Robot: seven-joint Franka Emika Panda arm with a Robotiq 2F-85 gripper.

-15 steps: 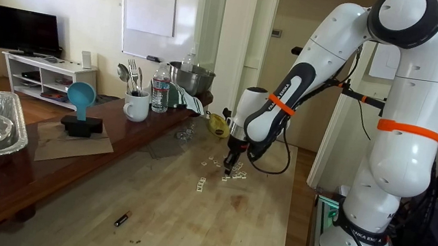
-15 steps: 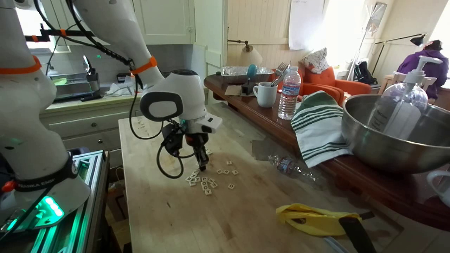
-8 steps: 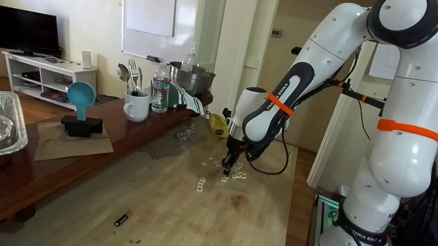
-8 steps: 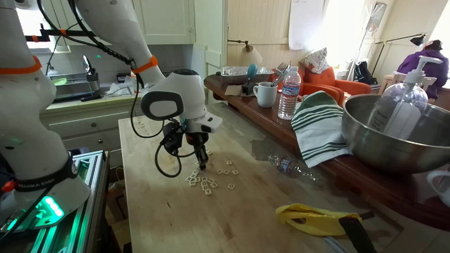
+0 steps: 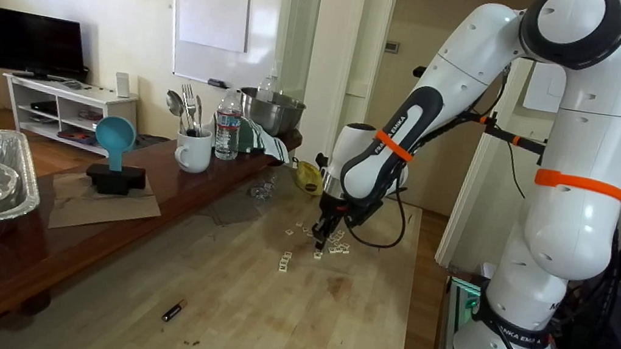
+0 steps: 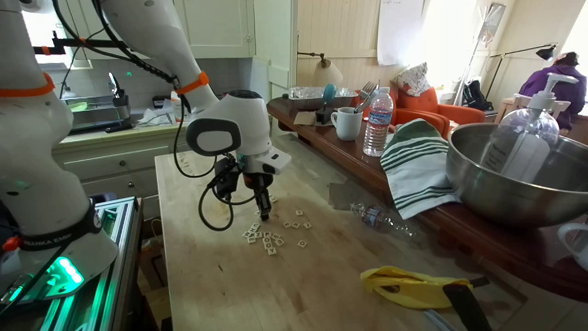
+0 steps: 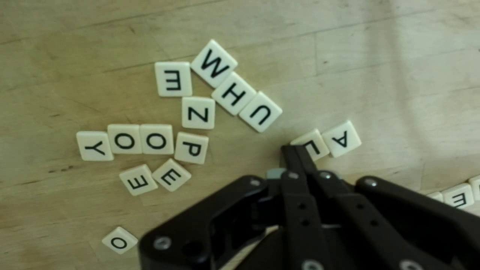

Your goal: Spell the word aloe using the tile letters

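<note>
Pale tile letters lie scattered on the wooden table in all the views. My gripper [image 7: 298,148] is shut, its two fingertips pressed together with nothing seen between them. The tips cover part of the L tile [image 7: 319,141]; whether they touch it I cannot tell. Beside that L sits the A tile [image 7: 342,138], edge to edge with it. An O tile [image 7: 119,240] lies alone at lower left, and two more stand in a row. Two E tiles rest below them. In both exterior views the gripper [image 5: 318,248] [image 6: 264,218] points down, low over the table.
At the wrist view's right edge runs a tile row [image 7: 458,195], partly cut off. A battery [image 5: 174,310] lies on the table. A yellow bag [image 6: 415,287] and a fallen bottle [image 6: 376,217] are near the raised dark wooden ledge [image 6: 317,138], which carries a mug [image 6: 347,123] and metal bowl [image 6: 519,193].
The gripper has shifted slightly, a little left in an exterior view and slightly farther off in an exterior view facing it. It has stayed shut. Any tile movement is too small to tell.
</note>
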